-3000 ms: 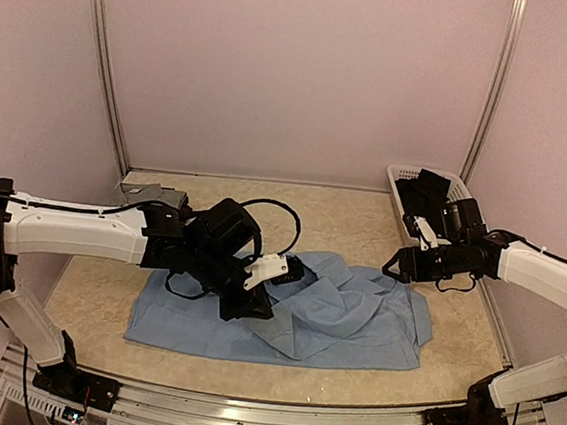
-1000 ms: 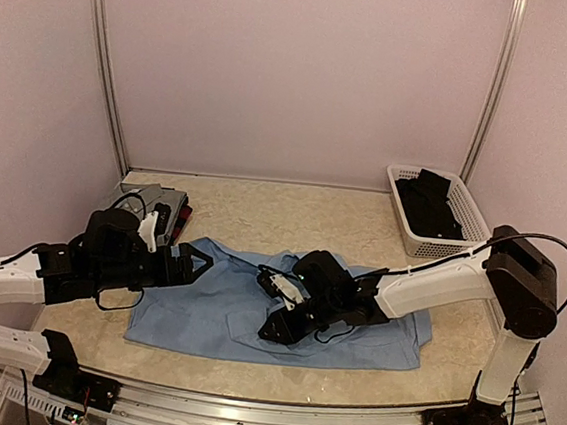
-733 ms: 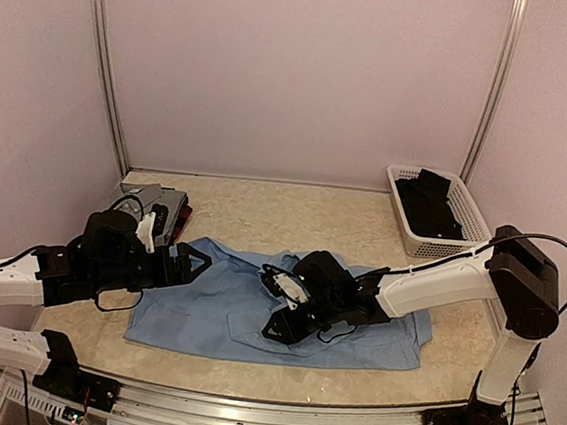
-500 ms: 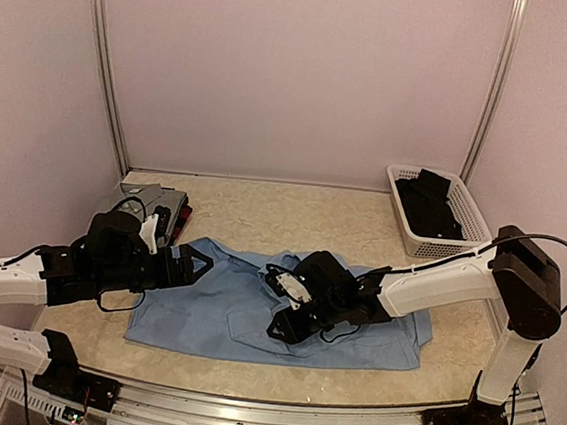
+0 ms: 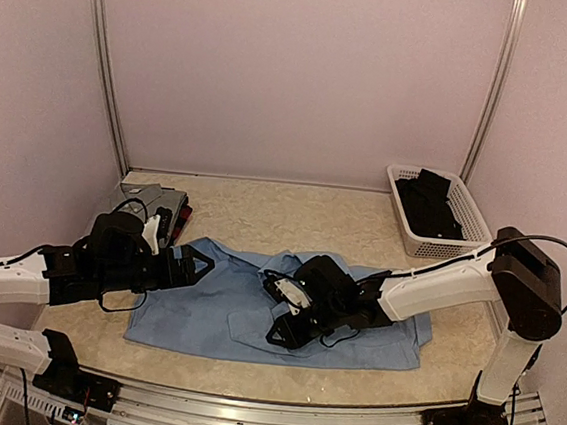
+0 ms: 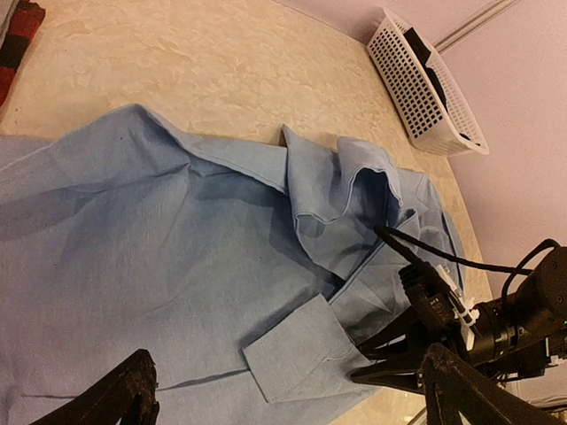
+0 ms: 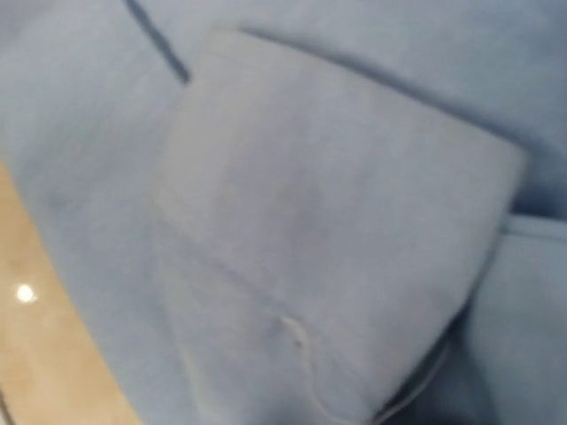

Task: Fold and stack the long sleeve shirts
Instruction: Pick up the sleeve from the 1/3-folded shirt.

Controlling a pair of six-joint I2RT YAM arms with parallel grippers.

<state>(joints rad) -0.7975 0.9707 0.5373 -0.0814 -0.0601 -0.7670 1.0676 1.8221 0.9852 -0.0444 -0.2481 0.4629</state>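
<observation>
A large light blue shirt lies spread on the table, one sleeve folded across it so the cuff sits near the front edge. My right gripper is low on the shirt beside that cuff. In the left wrist view its fingers stand a little apart with their tips at the cuff's edge. The right wrist view holds blurred blue cloth and a strip of bare table at the left. My left gripper hovers open over the shirt's left shoulder and holds nothing. A grey shirt and a red-and-black plaid one lie stacked at the back left.
A white mesh basket with dark clothes stands at the back right, also in the left wrist view as the basket. Walls enclose the table on three sides. A black cable runs from the right arm over the shirt.
Three seconds ago my left gripper was at the shirt's middle and my right by the basket. Left has drawn back left; right is at the cuff, barely shifting this last second.
</observation>
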